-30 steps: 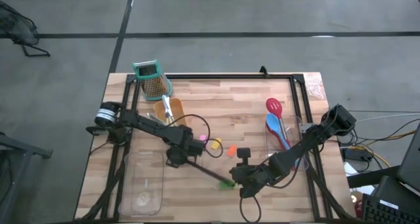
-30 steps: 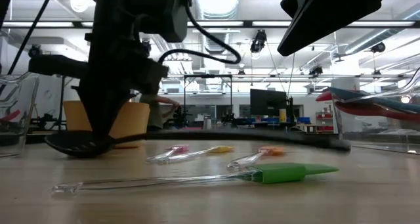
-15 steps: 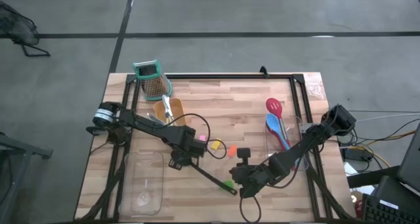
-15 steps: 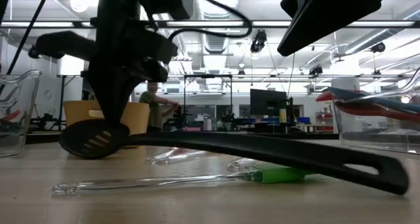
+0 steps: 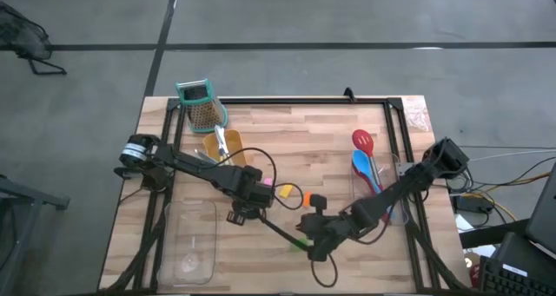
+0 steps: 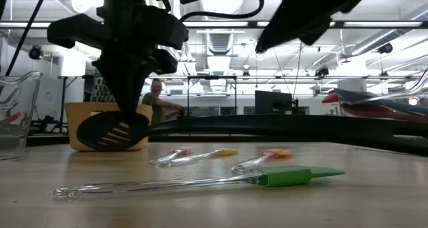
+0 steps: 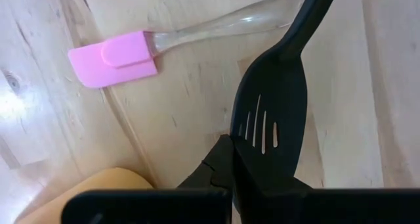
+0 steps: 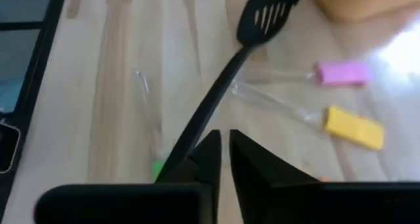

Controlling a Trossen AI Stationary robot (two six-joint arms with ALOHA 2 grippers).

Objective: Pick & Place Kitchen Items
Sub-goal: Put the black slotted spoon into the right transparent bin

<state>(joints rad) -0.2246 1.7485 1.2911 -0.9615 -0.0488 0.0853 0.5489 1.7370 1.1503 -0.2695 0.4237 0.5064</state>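
Lifted off the table, black slotted spoon [image 6: 114, 129] hangs pinched in left claw [image 5: 239, 212].

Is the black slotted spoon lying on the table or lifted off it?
Lifted: the black slotted spoon hangs above the table, left gripper shut on its head.

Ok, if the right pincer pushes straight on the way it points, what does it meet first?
Probably the black slotted spoon: its handle runs out just ahead of the right pincer, slightly to one side. Depth is unclear, so it might slip past it.
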